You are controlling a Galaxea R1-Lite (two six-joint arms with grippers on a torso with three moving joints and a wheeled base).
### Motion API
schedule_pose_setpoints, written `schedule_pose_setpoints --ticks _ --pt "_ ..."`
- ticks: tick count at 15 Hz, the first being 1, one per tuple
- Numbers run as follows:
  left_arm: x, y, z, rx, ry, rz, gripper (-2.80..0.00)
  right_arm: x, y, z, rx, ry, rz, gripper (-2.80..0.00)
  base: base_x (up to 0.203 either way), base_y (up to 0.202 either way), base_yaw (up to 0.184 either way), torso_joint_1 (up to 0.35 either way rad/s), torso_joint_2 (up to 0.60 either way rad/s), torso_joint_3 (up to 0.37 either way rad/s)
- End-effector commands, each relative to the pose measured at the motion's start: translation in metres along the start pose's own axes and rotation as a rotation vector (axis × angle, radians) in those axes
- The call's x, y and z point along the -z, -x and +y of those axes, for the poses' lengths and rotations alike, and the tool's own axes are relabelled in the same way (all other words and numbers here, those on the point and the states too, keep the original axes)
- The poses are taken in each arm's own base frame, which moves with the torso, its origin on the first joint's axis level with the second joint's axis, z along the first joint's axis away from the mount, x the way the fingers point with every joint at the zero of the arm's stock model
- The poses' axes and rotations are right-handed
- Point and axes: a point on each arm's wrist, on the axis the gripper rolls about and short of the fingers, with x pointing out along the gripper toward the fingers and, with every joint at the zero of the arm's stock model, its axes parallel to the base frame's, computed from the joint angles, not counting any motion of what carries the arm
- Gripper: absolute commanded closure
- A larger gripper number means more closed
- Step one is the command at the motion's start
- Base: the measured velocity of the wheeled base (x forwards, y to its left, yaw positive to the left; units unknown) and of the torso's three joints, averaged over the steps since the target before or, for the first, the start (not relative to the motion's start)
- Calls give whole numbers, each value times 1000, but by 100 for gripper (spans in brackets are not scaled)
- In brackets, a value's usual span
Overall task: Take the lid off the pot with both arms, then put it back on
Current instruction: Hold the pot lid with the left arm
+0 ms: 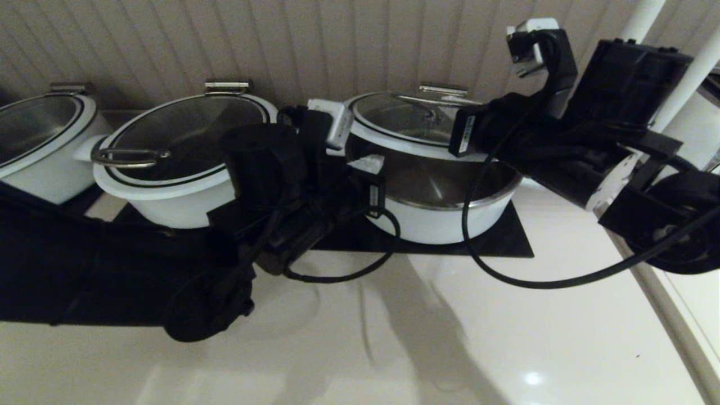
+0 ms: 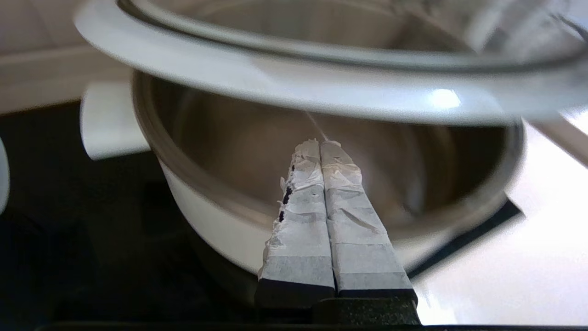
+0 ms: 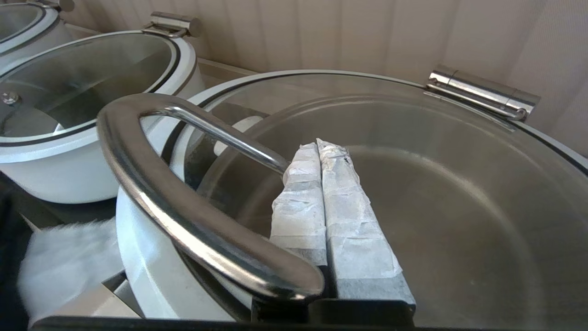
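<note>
Round glass lid with white rim (image 1: 413, 138) tilted up above wide white steel-lined pot (image 1: 444, 216) on black mat (image 1: 514, 239). Left gripper (image 2: 321, 145) fingers pressed together under rim; right gripper (image 3: 319, 145) fingers together beneath curved steel handle (image 3: 183, 202).

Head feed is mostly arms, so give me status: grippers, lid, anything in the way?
Left gripper shut, under raised lid rim. Right gripper shut, over the glass inside handle. Lid tilted up at front, hinge side low; pot open. Nothing in the way.
</note>
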Motion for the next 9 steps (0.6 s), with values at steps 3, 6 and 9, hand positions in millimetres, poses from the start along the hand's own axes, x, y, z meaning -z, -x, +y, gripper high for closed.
schedule_pose_setpoints --ticks 3,6,9 --pt "1 -12 -2 -14 1 -17 0 -3 3 0 0 0 -11 0 0 0 0 0 0 0" --pt "3 -13 -2 -16 2 -12 0 -2 8 -1 -2 3 7 0 0 0 0 0 0 0" --pt "6 -15 -2 -15 1 -4 0 -7 20 -2 -6 6 45 0 0 0 0 0 0 0"
